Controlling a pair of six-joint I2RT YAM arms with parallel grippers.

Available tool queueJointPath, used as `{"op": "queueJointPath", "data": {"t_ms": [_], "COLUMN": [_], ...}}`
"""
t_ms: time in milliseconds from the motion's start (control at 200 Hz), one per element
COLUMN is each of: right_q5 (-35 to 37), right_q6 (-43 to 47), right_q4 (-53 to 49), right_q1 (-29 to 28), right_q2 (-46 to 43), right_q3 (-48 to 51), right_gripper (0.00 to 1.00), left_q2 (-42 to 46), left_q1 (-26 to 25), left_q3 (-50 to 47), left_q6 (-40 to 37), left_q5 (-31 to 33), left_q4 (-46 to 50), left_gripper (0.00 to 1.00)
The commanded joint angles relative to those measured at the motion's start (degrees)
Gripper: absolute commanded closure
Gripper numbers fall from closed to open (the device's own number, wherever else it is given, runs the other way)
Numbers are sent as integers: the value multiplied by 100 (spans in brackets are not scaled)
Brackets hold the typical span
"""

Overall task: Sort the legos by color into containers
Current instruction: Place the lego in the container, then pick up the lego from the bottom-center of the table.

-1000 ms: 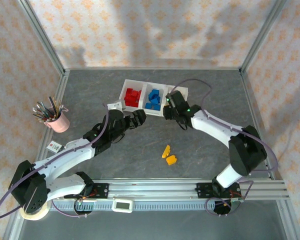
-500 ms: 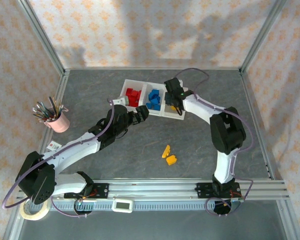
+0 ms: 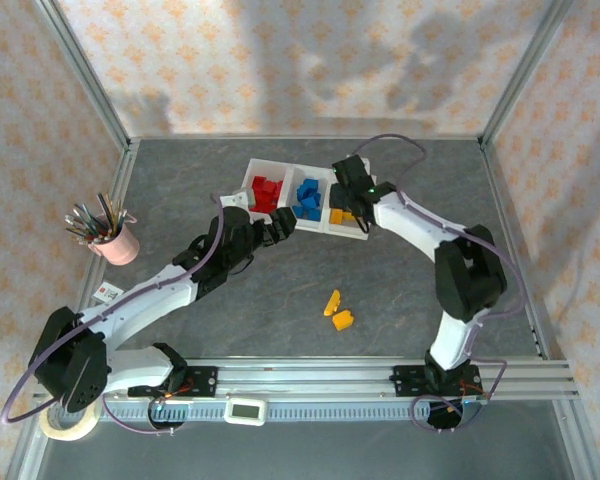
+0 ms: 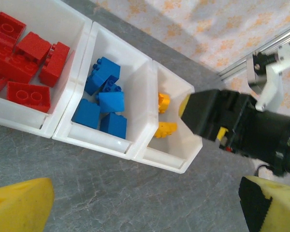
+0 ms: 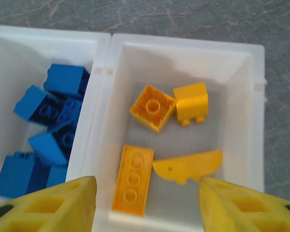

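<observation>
The containers (image 3: 290, 167) are three joined white bins at the back of the table. Red legos (image 4: 24, 58) fill the left bin and blue legos (image 4: 101, 101) the middle one. Several yellow legos lie in the right bin (image 5: 183, 43), among them a flat long brick (image 5: 133, 179) and a half-round piece (image 5: 187, 166). My right gripper (image 5: 147, 205) hangs open just above that bin, nothing between its fingers. My left gripper (image 4: 145, 208) is open over bare table in front of the bins. Two yellow legos (image 3: 337, 311) lie on the table.
A pink cup of pens (image 3: 112, 235) stands at the left edge. Metal frame posts and patterned walls close in the table. A roll of tape (image 3: 65, 425) sits by the left arm's base.
My right gripper has swung over the right bin and opened, and a yellow lego it carried now lies in the bin. The left arm has shifted only slightly.
</observation>
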State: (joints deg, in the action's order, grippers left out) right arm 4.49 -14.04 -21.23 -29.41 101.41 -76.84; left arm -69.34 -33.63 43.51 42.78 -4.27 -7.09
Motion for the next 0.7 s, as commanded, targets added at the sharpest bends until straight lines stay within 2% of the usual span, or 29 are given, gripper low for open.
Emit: {"op": "queueJointPath", "data": {"t_ms": [0,320,696], "right_q5": [-27,43,-231], "right_q6": [10,-518,-1659], "right_q4": [-264,-715,-304], "right_q1": [-171,-663,-1558], "right_q2": [-570,-1466,-1791], "right_q3": [415,1799,2955], "right_gripper": [40,32,27], "left_q2": [228,747,972], "left_q1": [49,14,-388], "left_q3": [-51,-693,-1162], "left_q6": [-156,-25,250], "left_q5": [-118,-293,-79], "left_q4": [117,384,407], "left_gripper": [1,1,1]}}
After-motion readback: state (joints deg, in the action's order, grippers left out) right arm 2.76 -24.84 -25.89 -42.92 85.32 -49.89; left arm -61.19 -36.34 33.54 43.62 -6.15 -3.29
